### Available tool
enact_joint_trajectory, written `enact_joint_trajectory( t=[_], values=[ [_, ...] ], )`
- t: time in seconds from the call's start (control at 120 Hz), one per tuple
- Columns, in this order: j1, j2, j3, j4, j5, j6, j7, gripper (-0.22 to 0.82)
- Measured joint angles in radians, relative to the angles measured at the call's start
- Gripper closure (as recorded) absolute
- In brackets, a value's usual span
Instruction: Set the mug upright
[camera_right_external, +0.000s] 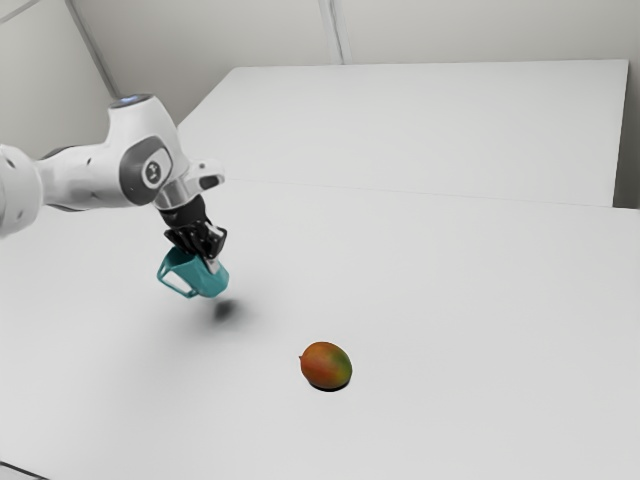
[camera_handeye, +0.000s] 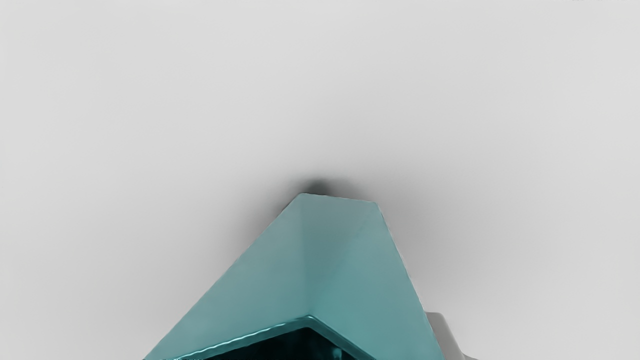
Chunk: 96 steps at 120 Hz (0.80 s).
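Here at the exterior view's left comes our arm (camera_right_external: 85, 178), and its claw (camera_right_external: 211, 263) is clamped on the teal mug (camera_right_external: 206, 283), handle (camera_right_external: 162, 270) toward that left side. We've got it tilted, mouth toward the claw, clear of the desk (camera_right_external: 480, 310), likely to leave room for righting it! Farther right, nearer us, the mango (camera_right_external: 326, 365) rests well apart, no obstacle.

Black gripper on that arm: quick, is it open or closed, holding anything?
Gripper: closed on the teal mug, held tilted above the table.
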<state>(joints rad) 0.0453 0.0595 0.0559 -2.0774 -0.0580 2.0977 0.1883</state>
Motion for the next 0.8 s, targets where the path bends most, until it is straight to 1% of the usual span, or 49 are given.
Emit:
enact_joint_trajectory(
  t=[0.2,0.483,0.633,0.658,0.8],
  values=[
    [-0.007,0.003,-0.017,-0.038,0.066,0.080,-0.020,0.78],
    [-0.001,0.079,-0.017,-0.042,0.081,0.126,-0.040,0.78],
    [-0.001,0.099,-0.018,-0.041,0.083,0.146,-0.048,0.78],
    [0.000,0.099,-0.019,-0.041,0.082,0.147,-0.048,0.74],
    [0.000,0.088,-0.026,-0.038,0.075,0.146,-0.047,0.42]
  ],
)
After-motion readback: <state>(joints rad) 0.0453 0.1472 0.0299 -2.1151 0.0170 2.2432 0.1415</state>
